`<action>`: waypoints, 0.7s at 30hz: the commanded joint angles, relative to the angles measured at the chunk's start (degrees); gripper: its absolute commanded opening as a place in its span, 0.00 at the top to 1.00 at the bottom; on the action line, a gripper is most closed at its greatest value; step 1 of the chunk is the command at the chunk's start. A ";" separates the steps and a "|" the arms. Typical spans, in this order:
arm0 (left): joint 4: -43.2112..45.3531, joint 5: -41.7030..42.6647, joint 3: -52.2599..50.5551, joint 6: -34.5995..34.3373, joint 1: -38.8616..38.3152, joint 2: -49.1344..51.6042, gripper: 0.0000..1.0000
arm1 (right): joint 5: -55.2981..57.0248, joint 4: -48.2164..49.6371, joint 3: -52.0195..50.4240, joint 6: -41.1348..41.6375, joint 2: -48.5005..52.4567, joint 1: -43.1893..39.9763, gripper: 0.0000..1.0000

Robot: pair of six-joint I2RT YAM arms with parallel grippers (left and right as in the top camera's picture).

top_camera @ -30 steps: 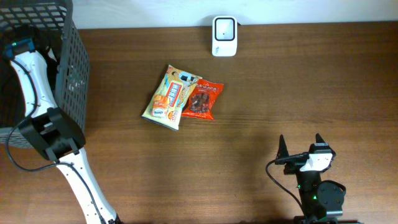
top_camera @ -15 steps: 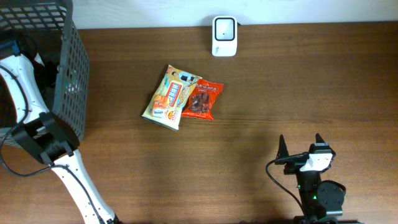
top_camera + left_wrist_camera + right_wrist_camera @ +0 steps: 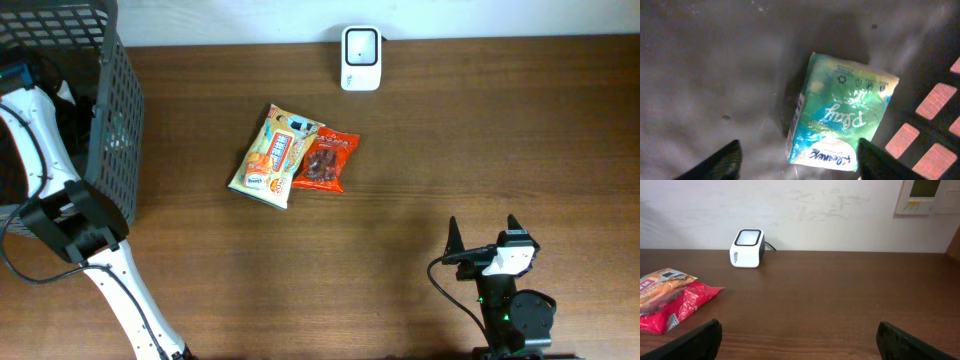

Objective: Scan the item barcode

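Tissue pack (image 3: 840, 112) lies in the basket (image 3: 110, 110) below wide left fingers (image 3: 720, 162), right fingers (image 3: 695, 342) also wide and empty; next, probably, grasping the tissue pack.

Tissue pack (image 3: 840, 115), green-white wrapper: large white script brand word, upside down in view, not surely legible. Row of small recycling-type symbols near far edge. Barcode strip on side face. White oval label, print blurred.
Yellow snack bag (image 3: 272, 156), red snack bag (image 3: 325, 160): lettering too small.
Wall panel (image 3: 927, 195): unreadable.
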 commanded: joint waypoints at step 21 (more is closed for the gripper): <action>-5.18 0.63 6.12 2.86 0.55 5.60 0.50 | 0.48 -0.37 -0.35 0.26 -0.28 -0.22 0.02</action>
